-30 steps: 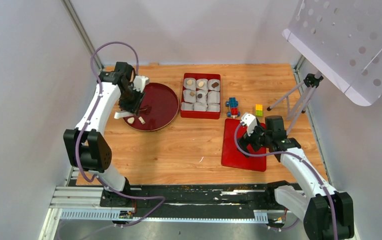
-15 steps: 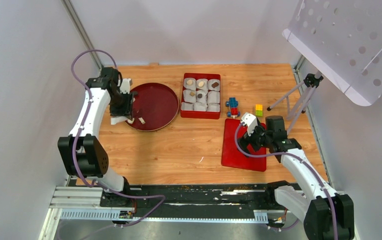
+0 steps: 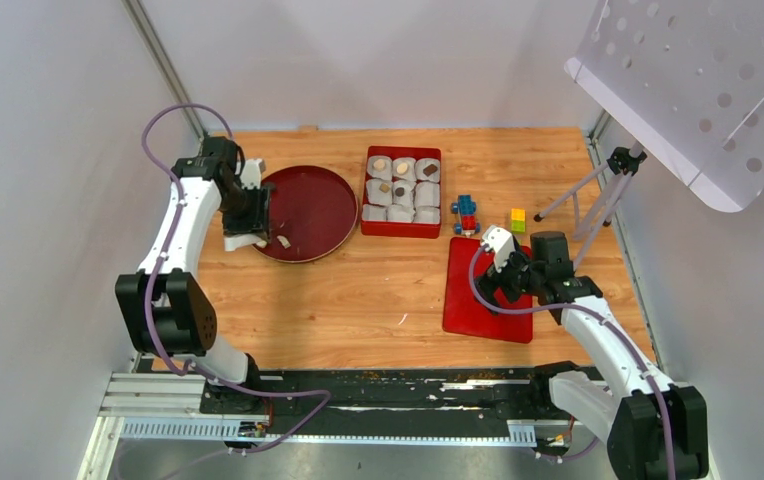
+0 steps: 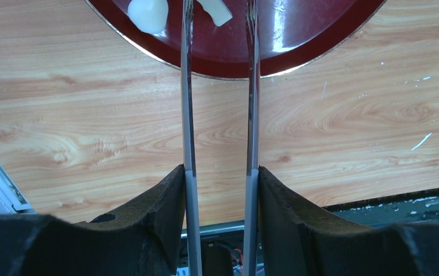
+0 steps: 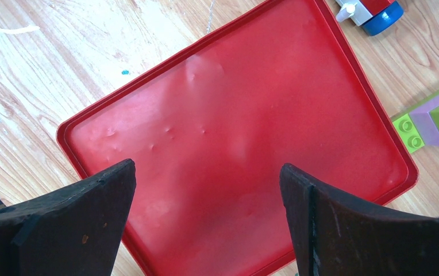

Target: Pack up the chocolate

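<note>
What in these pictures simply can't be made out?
Left wrist view: the top edge cuts off both pale chocolates, the plate and the tips of the fingers.
Top view: the cups are too small to tell what each holds.
Right wrist view: the frame edge cuts off the blocks.

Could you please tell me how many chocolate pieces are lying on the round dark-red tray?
2, both pale, by the round tray's near rim: a rounded piece just beside the open left claw, an elongated piece within its gap. More may be hidden.
</note>
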Robot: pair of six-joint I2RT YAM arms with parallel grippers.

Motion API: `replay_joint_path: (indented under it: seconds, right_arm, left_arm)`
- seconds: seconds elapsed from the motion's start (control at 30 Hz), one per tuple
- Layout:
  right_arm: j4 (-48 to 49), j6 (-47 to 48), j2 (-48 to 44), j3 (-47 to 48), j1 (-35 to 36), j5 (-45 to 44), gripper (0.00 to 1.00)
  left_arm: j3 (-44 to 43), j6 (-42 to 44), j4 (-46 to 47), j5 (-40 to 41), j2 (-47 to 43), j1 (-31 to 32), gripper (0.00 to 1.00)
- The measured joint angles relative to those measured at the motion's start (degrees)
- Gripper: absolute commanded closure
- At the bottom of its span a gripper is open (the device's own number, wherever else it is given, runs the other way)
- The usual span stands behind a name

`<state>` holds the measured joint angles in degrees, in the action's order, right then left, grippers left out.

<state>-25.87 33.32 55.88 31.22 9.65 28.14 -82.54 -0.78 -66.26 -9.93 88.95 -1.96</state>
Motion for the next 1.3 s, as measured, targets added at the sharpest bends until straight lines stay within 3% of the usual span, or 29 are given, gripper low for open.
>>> replay_joint_path:
  seconds: [0.37, 0.47, 0.73, 0.9, 1.03, 1.3]
  right_arm:
    - [0.0, 0.0, -0.4, 0.0, 0.0, -0.1, 0.04]
    - [0.0, 0.0, -0.4, 0.0, 0.0, -0.1, 0.04]
    - [0.0, 0.0, -0.4, 0.0, 0.0, -0.2, 0.04]
    - [0.0, 0.0, -0.4, 0.0, 0.0, -0.2, 0.04]
    - [0.0, 0.1, -0.4, 0.0, 0.0, -0.2, 0.04]
    - [0.0, 0.4, -0.4, 0.0, 0.0, -0.2, 0.04]
  left_arm:
    - [0.1, -0.2, -0.2, -0.1, 3.1, -0.2, 0.48]
    - [0.1, -0.2, -0.2, -0.1, 4.3, -0.3, 0.54]
    - [-0.1, 0.0, -0.2, -2.0, 5.6, -0.4, 0.85]
    - [-3.3, 1.0, -0.9, -5.7, 6.1, 0.4, 0.89]
    - [-7.3, 2.2, -0.8, -8.9, 6.1, 4.2, 0.89]
    - [-17.0, 3.9, 1.9, -13.7, 8.9, 18.7, 0.88]
